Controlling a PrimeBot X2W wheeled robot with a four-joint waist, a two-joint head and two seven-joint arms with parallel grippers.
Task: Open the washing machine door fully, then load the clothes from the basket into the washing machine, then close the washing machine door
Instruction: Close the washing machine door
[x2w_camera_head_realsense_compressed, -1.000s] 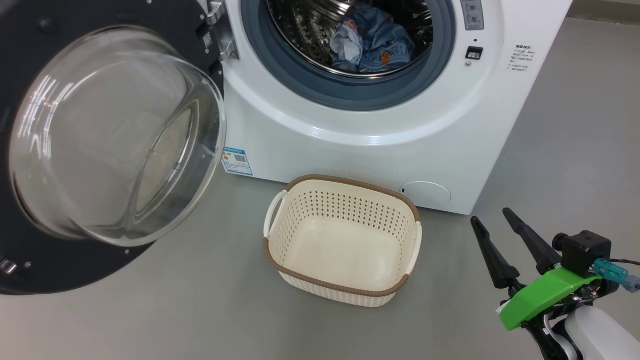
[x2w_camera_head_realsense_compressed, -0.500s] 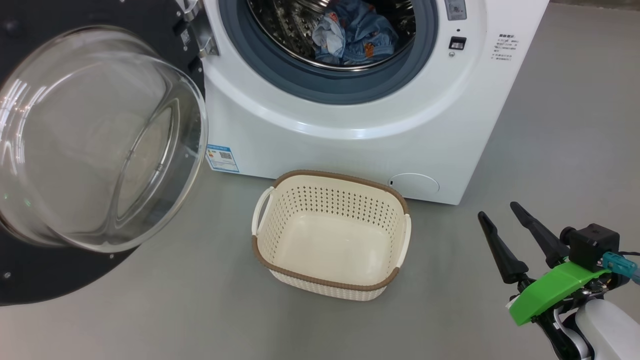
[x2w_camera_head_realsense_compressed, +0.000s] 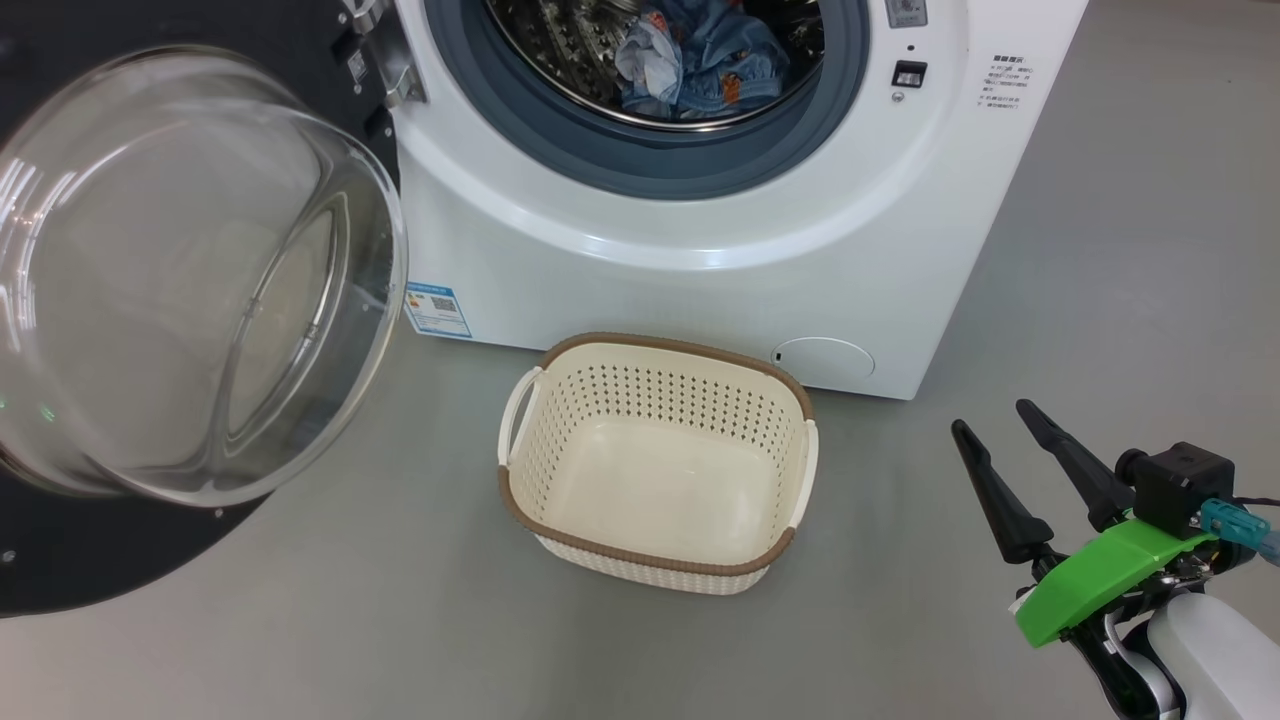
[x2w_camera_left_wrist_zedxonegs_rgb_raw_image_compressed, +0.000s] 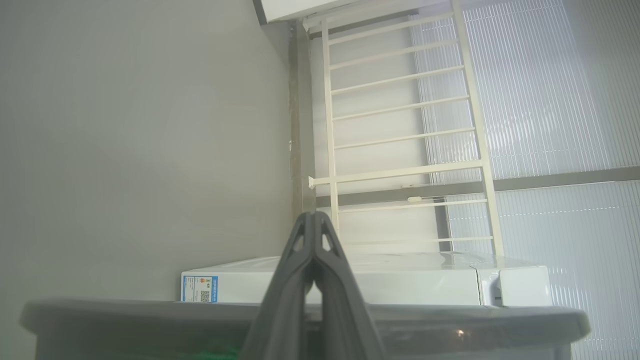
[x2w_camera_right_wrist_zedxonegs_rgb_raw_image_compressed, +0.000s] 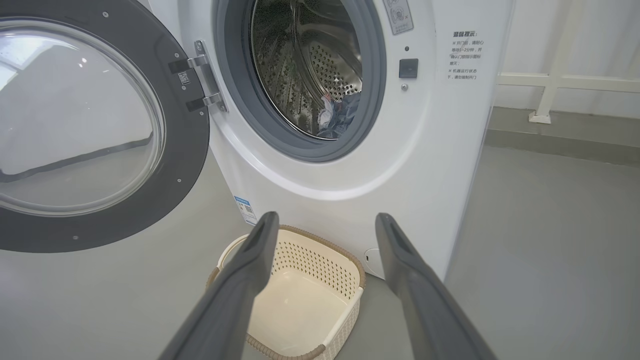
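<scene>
The right claw (x2w_camera_head_realsense_compressed: 992, 415) hangs above the floor (x2w_camera_head_realsense_compressed: 900, 620), fingers spread wide with nothing between them, to the right of the empty basket (x2w_camera_head_realsense_compressed: 660, 400), which sits on the floor just in front of the washer (x2w_camera_head_realsense_compressed: 650, 280). The left claw (x2w_camera_left_wrist_zedxonegs_rgb_raw_image_compressed: 314, 216) has its fingers pressed together, gripping nothing. The clothes (x2w_camera_head_realsense_compressed: 700, 55) lie bunched in the drum (x2w_camera_head_realsense_compressed: 555, 45), and the door (x2w_camera_head_realsense_compressed: 190, 280) stands swung wide open at the washer's left.

The head camera shifts slightly. The washing machine (x2w_camera_head_realsense_compressed: 700, 260) and basket (x2w_camera_head_realsense_compressed: 660, 343) now sit further left and higher in its view.
</scene>
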